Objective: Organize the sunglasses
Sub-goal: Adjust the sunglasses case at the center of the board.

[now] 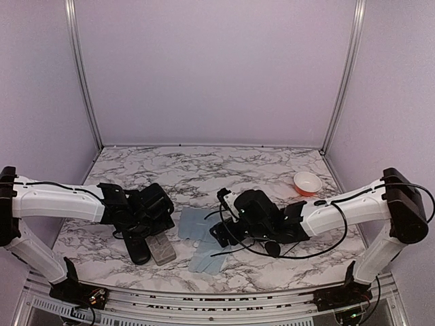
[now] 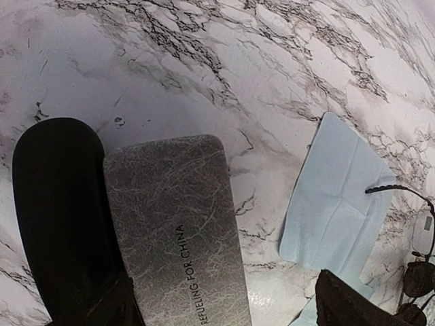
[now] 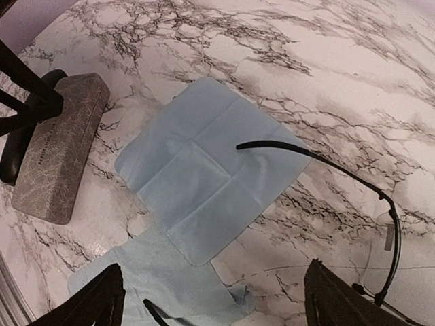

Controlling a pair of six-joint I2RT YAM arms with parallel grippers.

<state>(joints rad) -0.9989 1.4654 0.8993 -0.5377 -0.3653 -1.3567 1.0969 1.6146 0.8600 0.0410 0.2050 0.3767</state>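
Thin black wire sunglasses (image 1: 270,247) lie under my right arm, with slender arms reaching over the blue cloths. In the right wrist view one long arm (image 3: 319,157) arcs over a cloth to the frame (image 3: 390,234) at the right edge. A second arm tip (image 3: 153,313) shows at the bottom. The left wrist view shows a dark lens (image 2: 417,278) at the far right. My right gripper (image 1: 219,231) is open and empty above the cloths (image 3: 217,307). My left gripper (image 1: 146,229) is open and empty over the cases (image 2: 224,314).
A grey rectangular case (image 1: 162,249) (image 2: 177,231) (image 3: 58,159) lies beside a glossy black oval case (image 1: 138,251) (image 2: 61,210). Two light blue cloths (image 1: 196,224) (image 3: 204,176) (image 2: 336,197) overlap at centre. An orange and white bowl (image 1: 307,182) stands at the right.
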